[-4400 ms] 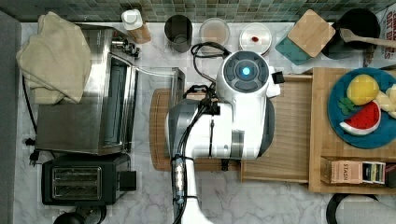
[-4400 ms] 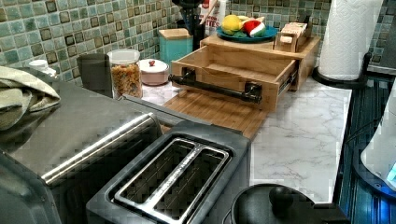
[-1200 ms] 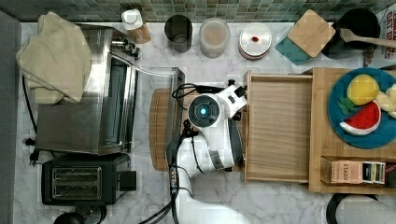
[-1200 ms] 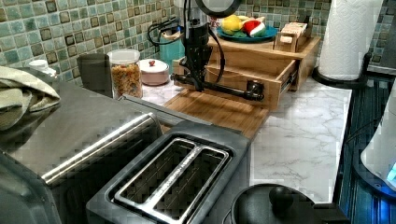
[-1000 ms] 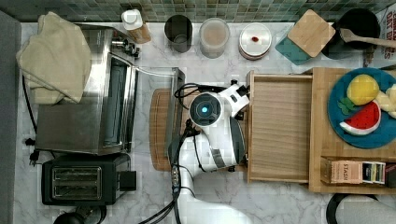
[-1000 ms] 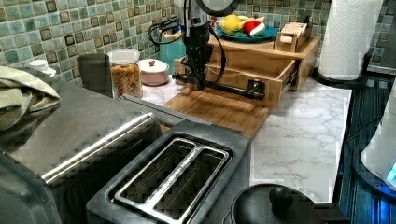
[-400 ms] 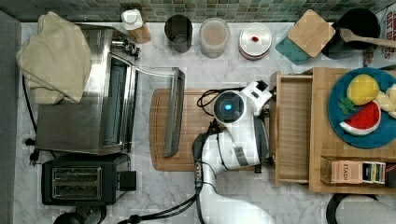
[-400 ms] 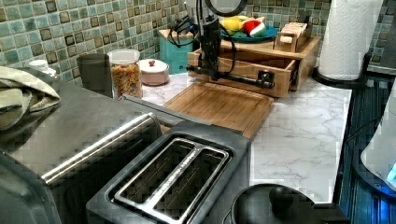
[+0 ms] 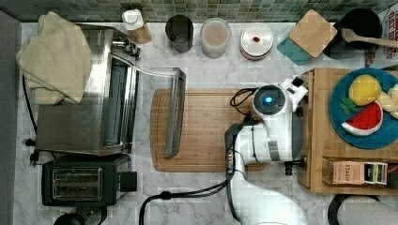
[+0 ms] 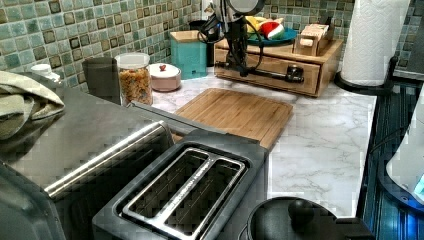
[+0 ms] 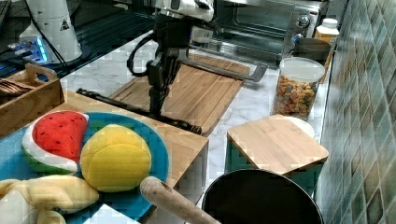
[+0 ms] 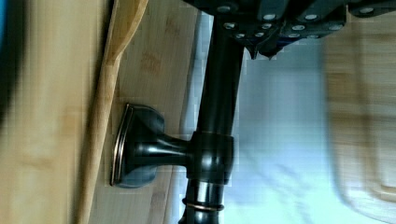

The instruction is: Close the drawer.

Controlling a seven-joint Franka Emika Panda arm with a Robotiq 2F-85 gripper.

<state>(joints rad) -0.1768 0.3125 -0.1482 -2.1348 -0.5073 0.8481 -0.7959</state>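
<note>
Left view: light-wood drawer (image 10: 272, 67) pushed flush; gripper (image 10: 236, 65) resting against black handle (image 10: 265, 73).

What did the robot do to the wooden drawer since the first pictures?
The gripper came down to the drawer's black handle bar and pushed the drawer in under the wooden stand, toward the top view's right, until it looks shut. The cutting board, once partly covered, now lies bare. The toaster, jars and fruit plate stayed put.

A kitchen: tiled backsplash (image 10: 75, 30), toaster (image 9: 84, 180), marble counter (image 10: 320, 135)
</note>
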